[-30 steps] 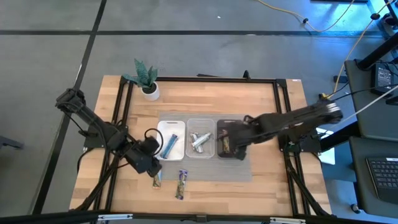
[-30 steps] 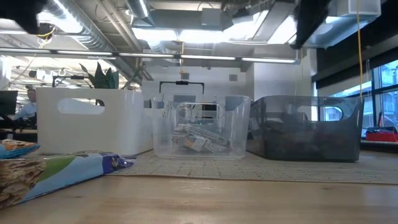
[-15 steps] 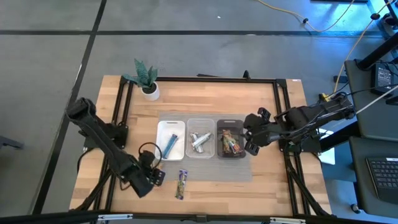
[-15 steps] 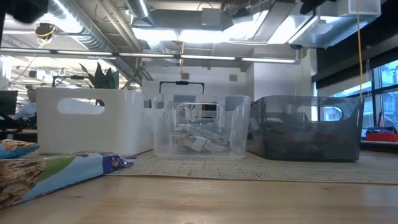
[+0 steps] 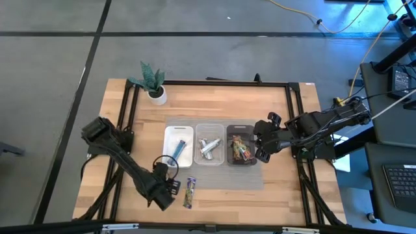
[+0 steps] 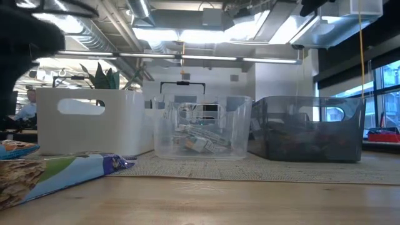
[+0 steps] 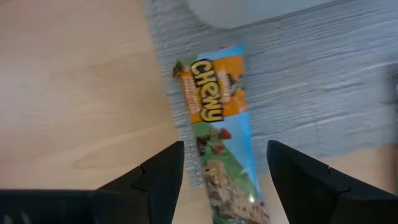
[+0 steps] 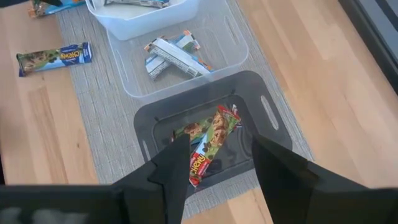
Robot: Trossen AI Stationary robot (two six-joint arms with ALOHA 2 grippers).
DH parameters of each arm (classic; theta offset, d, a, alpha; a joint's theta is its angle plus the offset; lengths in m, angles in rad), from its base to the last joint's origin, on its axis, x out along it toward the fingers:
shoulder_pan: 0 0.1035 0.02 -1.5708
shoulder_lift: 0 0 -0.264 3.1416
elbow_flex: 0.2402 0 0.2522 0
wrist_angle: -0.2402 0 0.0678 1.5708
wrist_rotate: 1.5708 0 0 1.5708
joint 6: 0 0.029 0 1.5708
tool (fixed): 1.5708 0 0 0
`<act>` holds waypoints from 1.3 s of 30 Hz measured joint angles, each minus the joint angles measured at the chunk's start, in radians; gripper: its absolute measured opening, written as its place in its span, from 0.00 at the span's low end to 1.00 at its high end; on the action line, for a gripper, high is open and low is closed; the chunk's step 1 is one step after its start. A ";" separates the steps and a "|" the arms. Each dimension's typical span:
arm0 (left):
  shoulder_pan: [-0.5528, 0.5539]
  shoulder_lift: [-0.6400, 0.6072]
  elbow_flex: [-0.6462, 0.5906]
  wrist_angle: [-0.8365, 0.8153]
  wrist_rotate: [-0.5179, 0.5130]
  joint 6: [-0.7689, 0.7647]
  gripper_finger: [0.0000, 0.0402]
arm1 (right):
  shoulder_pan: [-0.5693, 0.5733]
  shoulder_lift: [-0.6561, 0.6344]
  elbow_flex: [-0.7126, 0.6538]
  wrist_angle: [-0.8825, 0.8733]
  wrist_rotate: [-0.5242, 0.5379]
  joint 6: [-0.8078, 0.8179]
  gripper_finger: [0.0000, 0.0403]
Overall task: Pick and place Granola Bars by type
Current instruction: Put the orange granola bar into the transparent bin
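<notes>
**Grabbing the loose Chewy bar off the mat edge**

Lying flat under your left gripper is 1 granola bar, half on the grey mat, half on bare table. Judging by the foil it's light, soft and slippery, so pinch across the narrow middle. Left fingers are part open, straddling it, not touching. Open wood all round; the white tray sits near. A 2nd loose bar lies close by. Right gripper hangs beside the dark tray, part open, empty.
</notes>
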State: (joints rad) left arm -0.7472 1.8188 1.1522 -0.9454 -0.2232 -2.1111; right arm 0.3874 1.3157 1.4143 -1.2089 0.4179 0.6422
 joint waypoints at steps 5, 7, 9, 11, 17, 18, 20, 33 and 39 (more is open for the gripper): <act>0.005 0.034 0.000 0.007 0.049 -0.036 0.55 | 0.000 0.000 0.000 -0.001 0.000 0.000 0.43; 0.004 0.043 0.000 0.013 0.056 -0.051 0.55 | 0.000 0.000 0.000 -0.001 0.000 0.000 0.43; 0.003 0.046 0.000 0.021 0.070 -0.051 0.55 | 0.000 0.000 0.000 -0.001 0.000 -0.001 0.43; 0.003 0.046 0.000 0.033 0.076 -0.051 0.54 | 0.000 0.000 0.000 -0.001 0.000 -0.012 0.43; 0.003 0.046 0.000 0.041 0.094 -0.050 0.43 | 0.000 0.000 0.000 -0.001 0.000 -0.029 0.43; 0.003 0.046 0.000 0.041 0.095 -0.050 0.40 | 0.000 0.000 0.000 -0.001 0.000 -0.039 0.43; 0.003 0.046 0.000 0.041 0.095 -0.050 0.34 | 0.000 0.000 0.000 -0.002 0.001 -0.050 0.43; -0.070 -0.088 0.000 -0.007 0.171 -0.095 0.28 | 0.000 0.000 0.000 -0.073 0.000 -0.042 0.43; -0.105 -0.249 0.000 -0.016 -0.040 -0.111 0.26 | 0.000 0.000 0.000 -0.077 0.000 -0.042 0.43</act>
State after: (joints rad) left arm -0.8522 1.5695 1.1526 -0.9616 -0.2637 -2.2222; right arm 0.3874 1.3159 1.4140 -1.2858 0.4183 0.6006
